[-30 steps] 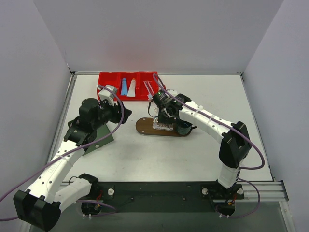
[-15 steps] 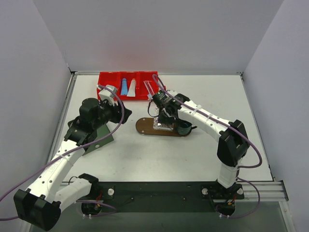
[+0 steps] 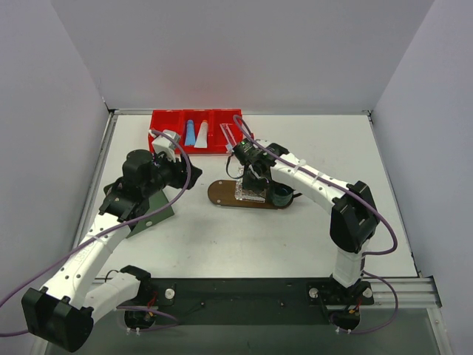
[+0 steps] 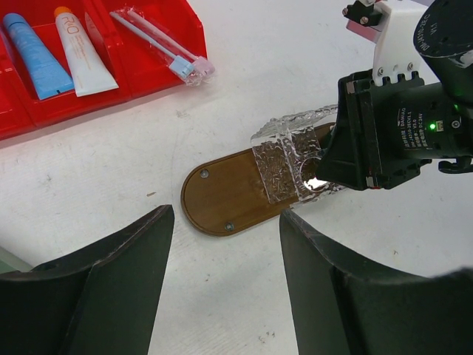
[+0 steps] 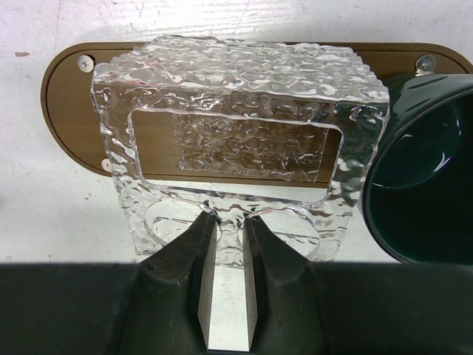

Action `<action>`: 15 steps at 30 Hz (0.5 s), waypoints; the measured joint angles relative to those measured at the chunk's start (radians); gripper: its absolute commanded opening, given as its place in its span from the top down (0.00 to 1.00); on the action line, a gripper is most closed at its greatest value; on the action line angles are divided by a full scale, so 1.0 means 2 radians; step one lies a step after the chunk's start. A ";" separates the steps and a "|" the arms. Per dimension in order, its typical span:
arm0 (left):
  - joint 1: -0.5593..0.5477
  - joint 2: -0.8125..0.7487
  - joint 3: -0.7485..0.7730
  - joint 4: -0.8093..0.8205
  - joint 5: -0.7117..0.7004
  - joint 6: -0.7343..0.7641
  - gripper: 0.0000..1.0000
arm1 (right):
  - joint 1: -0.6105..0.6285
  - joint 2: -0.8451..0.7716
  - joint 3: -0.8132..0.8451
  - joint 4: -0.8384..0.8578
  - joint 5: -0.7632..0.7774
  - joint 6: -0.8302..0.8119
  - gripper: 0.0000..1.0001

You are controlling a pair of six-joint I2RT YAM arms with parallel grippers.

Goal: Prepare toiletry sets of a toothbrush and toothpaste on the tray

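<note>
The blue tube (image 4: pixel 33 55) and the white tube (image 4: pixel 79 53) lie in the red bin's middle compartment, and the two wrapped toothbrushes (image 4: pixel 159 46) lie in its right one. The brown oval tray (image 3: pixel 222 194) lies mid-table. A clear textured holder (image 5: pixel 236 81) is being lowered onto it. My right gripper (image 5: pixel 228 222) is shut on the holder's near rim, over the tray (image 5: pixel 66 89). My left gripper (image 4: pixel 225 214) is open and empty, hovering above the table left of the tray (image 4: pixel 218 196).
The red three-compartment bin (image 3: pixel 166 122) stands at the back. A dark green cup (image 5: pixel 436 177) sits at the tray's right end, close to the holder. A dark green box (image 3: pixel 151 211) lies under my left arm.
My right arm has shifted slightly left, still holding the clear holder over the tray. The left arm has barely moved.
</note>
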 measured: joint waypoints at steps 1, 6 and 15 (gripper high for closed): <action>0.000 0.000 0.000 0.000 0.000 0.000 0.31 | 0.000 0.000 0.000 0.000 -0.002 0.000 1.00; 0.000 0.002 0.000 -0.001 -0.001 0.000 0.31 | -0.001 0.000 0.000 0.000 -0.011 0.000 1.00; 0.000 0.003 0.000 -0.003 -0.001 0.000 0.31 | -0.004 0.000 0.000 0.000 -0.026 -0.004 1.00</action>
